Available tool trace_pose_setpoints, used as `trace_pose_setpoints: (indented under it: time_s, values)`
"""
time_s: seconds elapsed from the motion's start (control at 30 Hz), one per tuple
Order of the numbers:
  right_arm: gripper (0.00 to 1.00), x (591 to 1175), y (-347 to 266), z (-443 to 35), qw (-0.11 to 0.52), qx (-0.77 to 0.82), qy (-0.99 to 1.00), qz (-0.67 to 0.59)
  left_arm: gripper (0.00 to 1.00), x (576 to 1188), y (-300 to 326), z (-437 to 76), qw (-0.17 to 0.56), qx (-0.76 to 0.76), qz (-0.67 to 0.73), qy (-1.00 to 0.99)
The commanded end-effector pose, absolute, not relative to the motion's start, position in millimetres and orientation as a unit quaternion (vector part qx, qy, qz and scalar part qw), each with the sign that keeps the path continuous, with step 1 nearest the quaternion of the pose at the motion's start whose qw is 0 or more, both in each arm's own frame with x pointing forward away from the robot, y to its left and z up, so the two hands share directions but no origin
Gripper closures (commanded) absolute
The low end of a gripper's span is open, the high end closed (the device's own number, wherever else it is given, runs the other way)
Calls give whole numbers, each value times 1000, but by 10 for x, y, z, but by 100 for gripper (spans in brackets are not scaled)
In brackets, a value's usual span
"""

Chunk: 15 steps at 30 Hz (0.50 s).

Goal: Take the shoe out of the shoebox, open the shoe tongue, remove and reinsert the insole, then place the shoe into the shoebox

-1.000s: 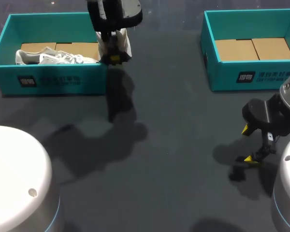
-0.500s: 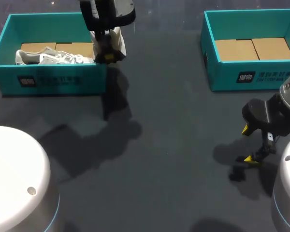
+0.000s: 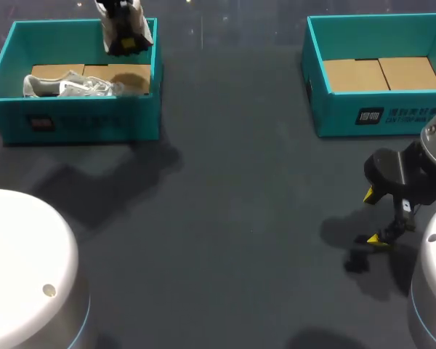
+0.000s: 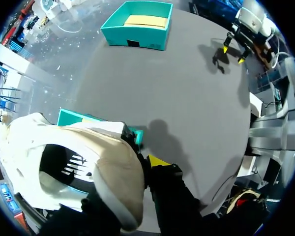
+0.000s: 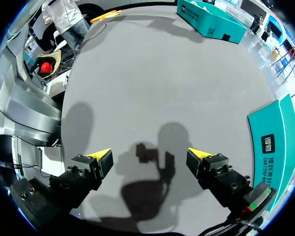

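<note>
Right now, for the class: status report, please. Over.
Left gripper shut on shoe, above left shoebox. Right gripper open, over table. Second shoe lies in that shoebox.

Up at the left tool [image 4: 143,166], the white shoe with a beige patch [image 4: 73,167] it's clamped on covers one finger, so only a single yellow fingertip [image 4: 158,161] peeks out. In the head view the left arm runs off the upper edge. The second white laced shoe [image 3: 73,86] sits half hidden behind the near wall of the teal cardboard shoebox [image 3: 80,120].
</note>
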State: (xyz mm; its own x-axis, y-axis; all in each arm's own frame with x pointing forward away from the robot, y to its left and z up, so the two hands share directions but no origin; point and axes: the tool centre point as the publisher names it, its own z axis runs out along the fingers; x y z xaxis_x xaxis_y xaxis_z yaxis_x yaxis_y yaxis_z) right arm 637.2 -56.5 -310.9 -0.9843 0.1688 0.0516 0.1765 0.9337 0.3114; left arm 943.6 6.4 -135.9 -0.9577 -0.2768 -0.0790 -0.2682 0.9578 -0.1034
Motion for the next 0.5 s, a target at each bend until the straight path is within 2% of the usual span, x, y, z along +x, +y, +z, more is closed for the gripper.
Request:
trace_pose_setpoints:
  time_s: [0.03, 0.5]
  values:
    - [0, 6351, -567, -3108, 11, -88, -983, -158, 100, 9747, 407, -1356, 27, -134, -53, 989]
    - [0, 6351, -567, -3108, 11, -88, -983, -158, 100, 10272, 1373, -1401, 19, -114, -45, 992]
